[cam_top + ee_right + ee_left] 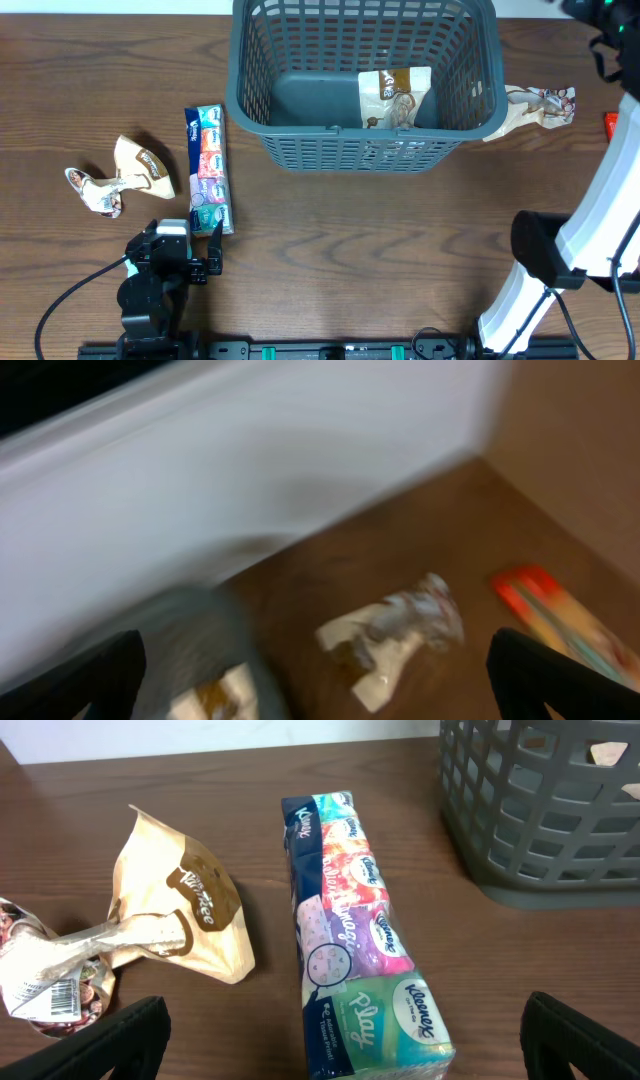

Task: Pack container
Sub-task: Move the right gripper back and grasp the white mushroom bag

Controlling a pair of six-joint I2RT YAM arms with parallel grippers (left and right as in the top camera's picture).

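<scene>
Container (350,150) at the far middle of the worktop (400,260), with one snack packet (395,95) leaning inside. Left end effector (178,240) spread wide just short of the tissue pack (208,168); likely to slip off the long glossy wrap, or to nudge it askew. Right end effector (320,675) wide too, though smeared by blur. Hard to identify the red item (611,124), cut by the frame edge.

Container (350,150) open from above; left half of its floor bare, snack packet (396,97) leaning at the right side. Tabletop (380,240) in front of it is free. On the left, tissue pack (208,168) and tan packet (145,165) leave a narrow gap. Loose packet (535,108) just beside the container's right wall. Right arm (580,240) blocks the near right corner.
</scene>
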